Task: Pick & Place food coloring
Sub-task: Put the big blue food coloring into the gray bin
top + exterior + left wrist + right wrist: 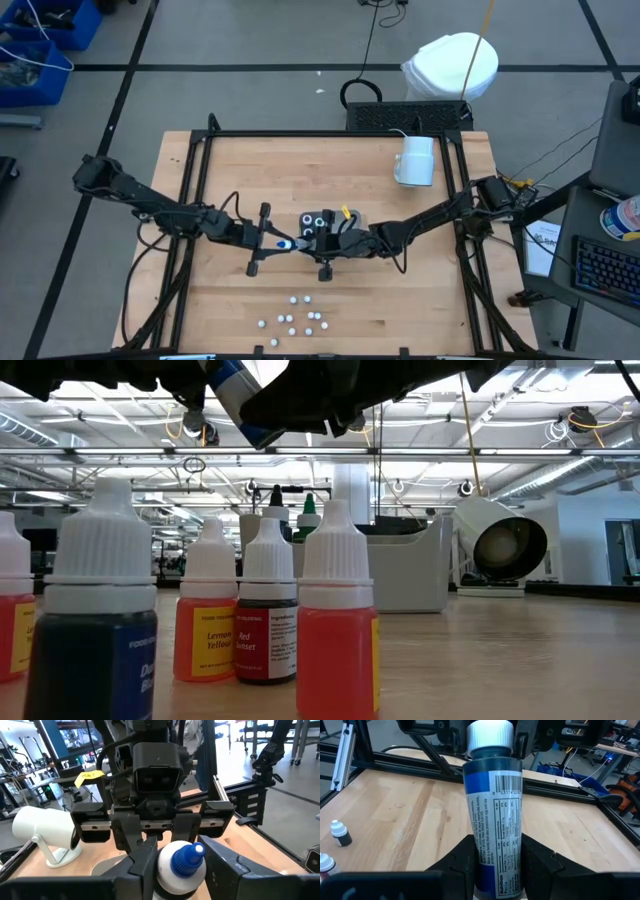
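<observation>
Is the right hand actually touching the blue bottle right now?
Touching. In the right wrist view, the right hand has both fingers pressed against the sides of the blue bottle, with no gap showing.

Overhead looks down; low looks level; wrists share the bottle (492, 810).

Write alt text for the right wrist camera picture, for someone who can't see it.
A blue bottle with a white cap sits between the right gripper's dark fingers, its barcode label facing the camera, while the left gripper flanks the cap. Below lies the wooden table, with two small white-capped bottles near its edge.
</observation>
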Robot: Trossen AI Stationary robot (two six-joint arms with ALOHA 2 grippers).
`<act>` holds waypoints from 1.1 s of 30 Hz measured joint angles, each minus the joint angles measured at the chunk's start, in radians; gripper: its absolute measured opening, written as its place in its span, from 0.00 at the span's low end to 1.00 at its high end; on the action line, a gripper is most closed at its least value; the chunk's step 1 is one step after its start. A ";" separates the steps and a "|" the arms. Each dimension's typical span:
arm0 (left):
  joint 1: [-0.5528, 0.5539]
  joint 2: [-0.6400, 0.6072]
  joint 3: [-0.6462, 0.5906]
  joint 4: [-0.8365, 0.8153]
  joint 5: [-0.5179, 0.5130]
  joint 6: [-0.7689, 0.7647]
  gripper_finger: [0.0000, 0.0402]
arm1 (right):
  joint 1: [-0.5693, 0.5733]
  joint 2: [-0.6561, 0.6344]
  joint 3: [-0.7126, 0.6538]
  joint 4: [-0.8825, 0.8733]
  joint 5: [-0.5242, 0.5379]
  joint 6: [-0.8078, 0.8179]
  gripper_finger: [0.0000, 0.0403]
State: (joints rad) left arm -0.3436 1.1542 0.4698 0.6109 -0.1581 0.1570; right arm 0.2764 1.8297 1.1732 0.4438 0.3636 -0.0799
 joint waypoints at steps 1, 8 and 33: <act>-0.001 0.000 0.000 0.000 0.000 0.000 0.35 | 0.000 0.000 0.000 0.001 0.000 0.000 0.27; -0.012 0.000 0.000 -0.012 -0.003 0.016 0.32 | 0.000 0.000 0.000 0.005 0.000 -0.007 0.27; -0.012 0.003 -0.005 -0.059 -0.028 -0.005 0.31 | 0.001 -0.003 0.004 -0.014 0.001 -0.018 0.52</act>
State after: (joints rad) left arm -0.3557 1.1568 0.4653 0.5524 -0.1858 0.1524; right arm 0.2774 1.8263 1.1770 0.4295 0.3643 -0.0982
